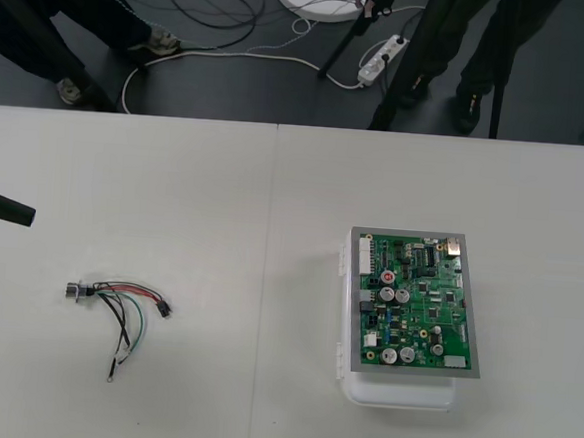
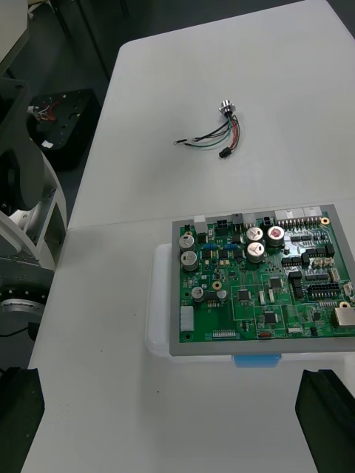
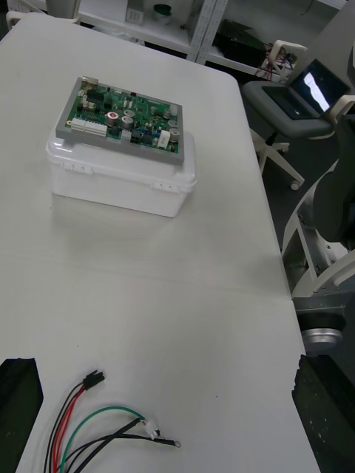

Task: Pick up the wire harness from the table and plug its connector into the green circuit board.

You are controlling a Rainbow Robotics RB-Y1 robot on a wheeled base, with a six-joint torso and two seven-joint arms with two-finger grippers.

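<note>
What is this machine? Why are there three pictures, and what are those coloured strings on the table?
It is a robot with two arms, each ending in a black two-fingered pincer. One picture looks down from above at the plain light table. The other two come from small cameras on the robot's wrists. The strings are a small wire harness of thin red, black and green wires, with a small black plug at one end and a round metal socket at the other. It lies loose on the table beside the left pincer, which is open and holds nothing. The right pincer is open too, and its camera looks at the green circuit board on its white plastic base. The plug is not in the board yet.
</note>
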